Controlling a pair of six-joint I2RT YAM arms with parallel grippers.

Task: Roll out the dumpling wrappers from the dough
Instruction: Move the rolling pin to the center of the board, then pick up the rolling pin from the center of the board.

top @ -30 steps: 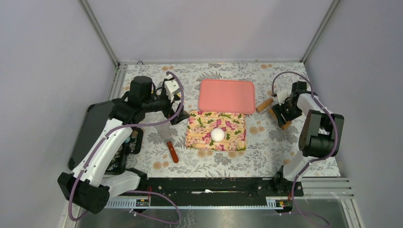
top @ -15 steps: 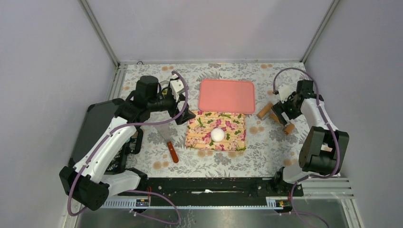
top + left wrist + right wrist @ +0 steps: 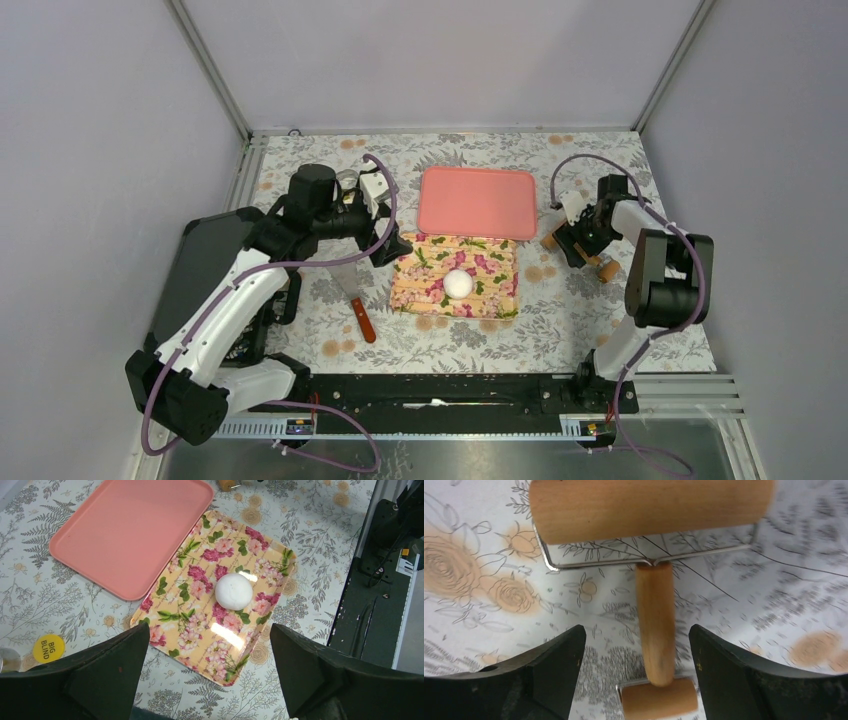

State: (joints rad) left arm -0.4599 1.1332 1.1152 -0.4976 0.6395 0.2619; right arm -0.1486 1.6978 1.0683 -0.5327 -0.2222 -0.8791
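Over at the right side of the table (image 3: 560,320), the right gripper (image 3: 636,647) has been brought a little leftward within the last second and is now set squarely above the wooden rolling pin (image 3: 655,625). Its jaws are spread wide to either side of the pin's handle; neither is seen touching it, so nothing is gripped. The pin lies flat on the patterned cloth, just right of the pink tray (image 3: 477,202). The left gripper (image 3: 209,645) has been eased slightly nearer the floral tray (image 3: 505,303) and is held fully open and empty above its left edge. The dough (image 3: 459,284) rests at the middle of that floral tray, a round unflattened ball. No wrappers are seen. Rolling is judged not yet begun: the tool is only being lined up, and a closing of the jaws on the handle is called for next.
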